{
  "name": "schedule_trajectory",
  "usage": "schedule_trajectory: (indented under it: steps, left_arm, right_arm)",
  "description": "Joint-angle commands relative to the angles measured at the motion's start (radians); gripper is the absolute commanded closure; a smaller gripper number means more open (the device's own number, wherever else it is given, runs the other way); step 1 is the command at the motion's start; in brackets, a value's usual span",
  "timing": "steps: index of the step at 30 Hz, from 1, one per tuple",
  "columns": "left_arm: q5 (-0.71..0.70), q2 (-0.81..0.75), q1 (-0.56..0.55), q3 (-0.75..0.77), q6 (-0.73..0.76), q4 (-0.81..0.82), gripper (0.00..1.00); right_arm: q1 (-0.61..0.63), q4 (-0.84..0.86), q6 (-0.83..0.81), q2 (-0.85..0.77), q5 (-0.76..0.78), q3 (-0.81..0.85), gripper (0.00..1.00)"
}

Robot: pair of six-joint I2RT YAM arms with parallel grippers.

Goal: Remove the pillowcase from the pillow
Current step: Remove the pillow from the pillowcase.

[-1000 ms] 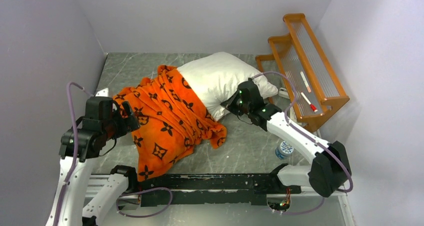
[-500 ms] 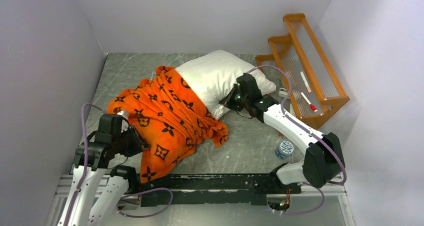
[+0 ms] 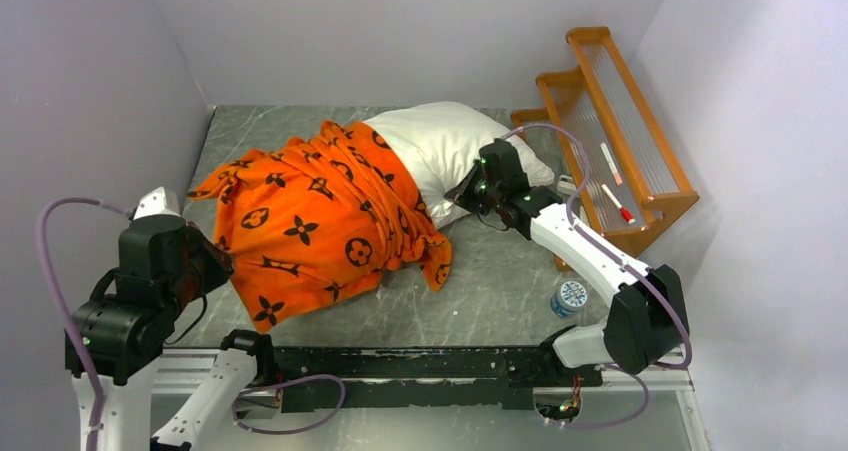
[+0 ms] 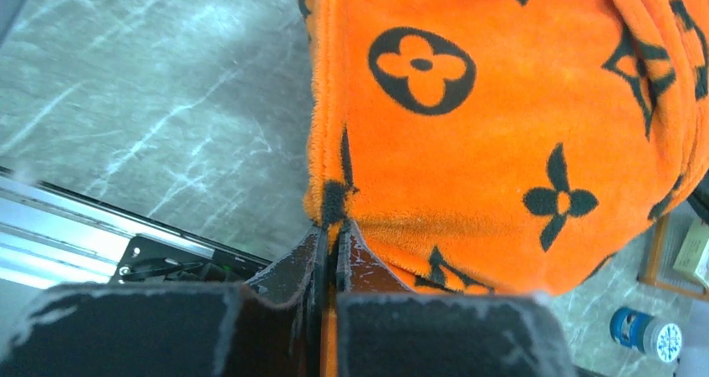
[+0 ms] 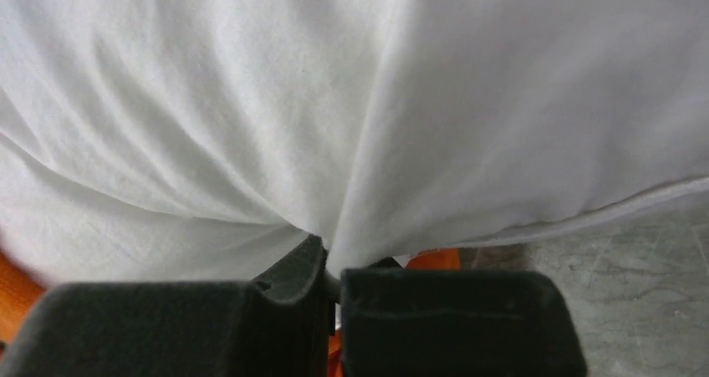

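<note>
The orange pillowcase with dark motifs covers the left part of the white pillow, whose right half lies bare. My left gripper is shut on the pillowcase's near left edge. In the left wrist view the fabric is pinched between the closed tips of that gripper and hangs stretched above the table. My right gripper is shut on a fold of the pillow at its near right side. The right wrist view shows white cloth drawn into the closed tips of the right gripper.
A wooden stepped rack stands at the back right, with small items on it. A small bottle sits on the table beside the right arm. A black rail runs along the near edge. Walls close in left, back and right.
My left gripper went from open to shut on the pillowcase's edge and pulled it left and up; the fabric is now spread and raised. The right gripper kept its hold on the pillow.
</note>
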Motion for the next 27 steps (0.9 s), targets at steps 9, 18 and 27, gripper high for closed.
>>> schedule_trajectory:
  steps: [9, 18, 27]
  left_arm:
    - [-0.364, 0.051, 0.002, 0.128, 0.158, -0.018, 0.95]
    - [-0.211, 0.081, 0.014, 0.09, 0.275, 0.021, 0.87]
    - [0.382, 0.103, 0.014, -0.112, 0.282, 0.222, 0.25]
  right_arm:
    - [-0.062, -0.042, -0.017, -0.029, 0.104, -0.015, 1.0]
    - [-0.061, -0.04, -0.017, -0.045, 0.076, -0.027, 1.0]
    - [-0.059, -0.03, -0.021, -0.057, 0.012, -0.029, 1.0]
